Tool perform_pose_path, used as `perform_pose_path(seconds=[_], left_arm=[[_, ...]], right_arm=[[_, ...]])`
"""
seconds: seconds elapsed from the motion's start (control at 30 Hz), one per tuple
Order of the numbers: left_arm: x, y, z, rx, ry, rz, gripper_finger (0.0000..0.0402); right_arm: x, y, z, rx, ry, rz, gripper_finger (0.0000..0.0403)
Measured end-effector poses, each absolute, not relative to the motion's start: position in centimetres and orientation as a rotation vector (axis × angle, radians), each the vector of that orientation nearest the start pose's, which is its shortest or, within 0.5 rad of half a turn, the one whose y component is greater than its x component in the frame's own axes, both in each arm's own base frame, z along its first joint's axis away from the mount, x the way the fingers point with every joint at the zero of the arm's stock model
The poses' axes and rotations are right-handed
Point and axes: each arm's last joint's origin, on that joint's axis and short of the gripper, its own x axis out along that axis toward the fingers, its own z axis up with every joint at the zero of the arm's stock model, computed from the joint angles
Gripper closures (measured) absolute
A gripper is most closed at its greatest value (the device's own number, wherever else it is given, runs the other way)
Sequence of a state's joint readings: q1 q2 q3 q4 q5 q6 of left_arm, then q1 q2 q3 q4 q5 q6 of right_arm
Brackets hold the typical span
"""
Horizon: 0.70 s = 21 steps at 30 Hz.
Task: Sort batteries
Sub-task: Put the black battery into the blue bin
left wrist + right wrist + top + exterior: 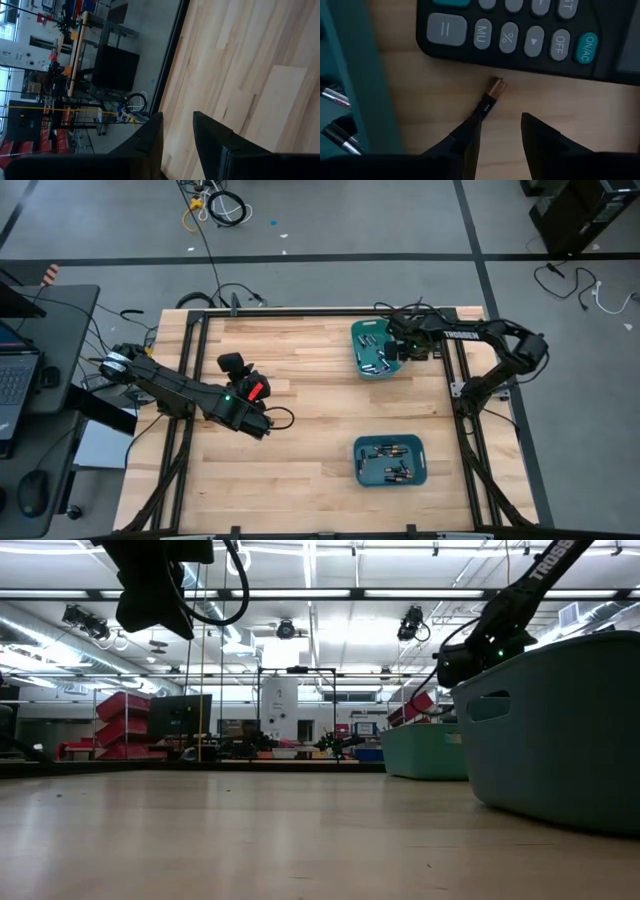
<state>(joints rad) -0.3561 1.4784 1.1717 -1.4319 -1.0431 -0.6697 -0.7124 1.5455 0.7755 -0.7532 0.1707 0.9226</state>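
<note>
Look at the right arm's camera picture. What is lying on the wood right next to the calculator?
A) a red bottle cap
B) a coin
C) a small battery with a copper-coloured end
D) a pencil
C: in the right wrist view a small battery with a copper-coloured end lies on the bare wood just below the calculator, ahead of the open right gripper.

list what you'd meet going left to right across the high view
open laptop on the side desk → left claw over bare wood → two teal plastic bins → right arm's dark elbow
</note>
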Motion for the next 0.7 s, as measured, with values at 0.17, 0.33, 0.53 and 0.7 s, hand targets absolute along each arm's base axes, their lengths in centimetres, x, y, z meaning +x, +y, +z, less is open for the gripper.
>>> perform_pose_path(seconds=[0.17, 0.33, 0.53, 0.7], left_arm=[[22.76, -5.81, 26.83, 0.578, 1.059, 0.871, 0.0295], [22.73, -5.83, 26.79, 0.553, 1.067, 0.869, 0.0295], [22.69, -5.95, 26.79, 0.552, 1.066, 0.866, 0.0295], [22.62, -6.21, 26.79, 0.555, 1.061, 0.857, 0.0295]], right_arm=[[17.69, -15.93, 14.16, 1.109, 1.072, -1.366, 0.027], [17.57, -16.34, 14.19, 1.116, 1.044, -1.368, 0.0272], [17.53, -16.4, 14.16, 1.118, 1.057, -1.339, 0.0273], [17.54, -16.4, 14.13, 1.115, 1.055, -1.335, 0.0273]])
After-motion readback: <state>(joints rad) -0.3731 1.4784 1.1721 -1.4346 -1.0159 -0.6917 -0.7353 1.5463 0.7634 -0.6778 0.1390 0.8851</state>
